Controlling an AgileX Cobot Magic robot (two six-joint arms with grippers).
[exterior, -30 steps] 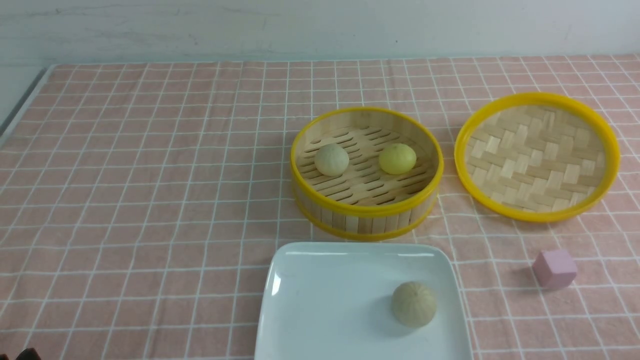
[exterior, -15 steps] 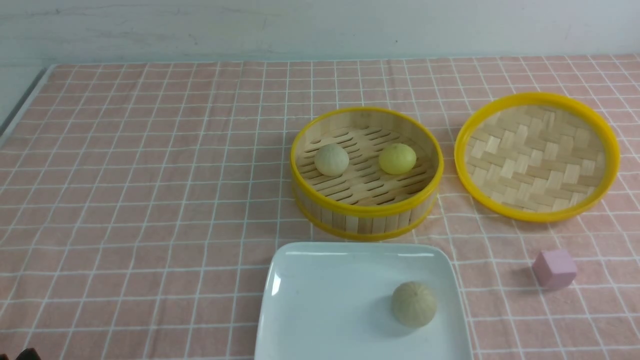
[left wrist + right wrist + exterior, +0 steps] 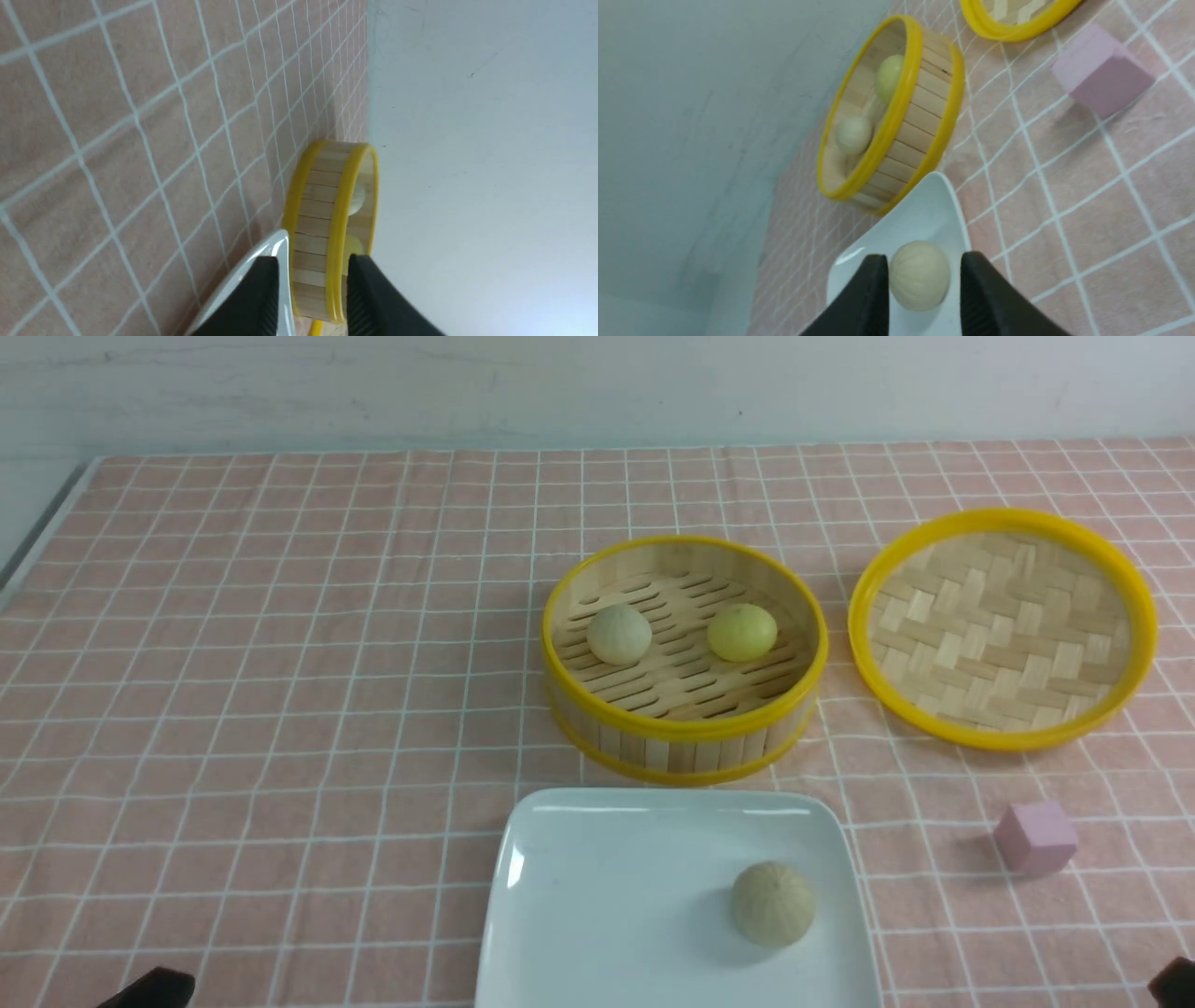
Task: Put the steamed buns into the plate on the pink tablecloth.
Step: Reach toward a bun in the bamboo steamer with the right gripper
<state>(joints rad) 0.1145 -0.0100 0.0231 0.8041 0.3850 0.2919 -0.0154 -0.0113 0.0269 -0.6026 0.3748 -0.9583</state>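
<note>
On the pink tablecloth [image 3: 280,663] the white plate [image 3: 607,896] holds one beige bun [image 3: 772,903]. A pale cream steamed bun [image 3: 619,634] and a lemon yellow one [image 3: 742,632] lie in the bamboo steamer basket [image 3: 686,747] behind the plate. My left gripper [image 3: 149,989] only peeks in at the front left edge. In its wrist view, the left gripper [image 3: 312,263] is open and empty, facing the basket [image 3: 322,219]. My right gripper [image 3: 1178,980] shows at the front right corner. Its wrist view shows the right gripper [image 3: 924,261] open, with the plated bun [image 3: 919,284] beyond the gap.
The woven steamer lid [image 3: 1004,625] lies upside down to the right of the basket. A small pink cube [image 3: 1034,838] sits on the cloth to the right of the plate. The cloth's left edge runs along the table border [image 3: 37,532].
The left gripper's tip has come further into the front view at the bottom left. The right gripper's tip has appeared at the bottom right corner. The buns have not moved.
</note>
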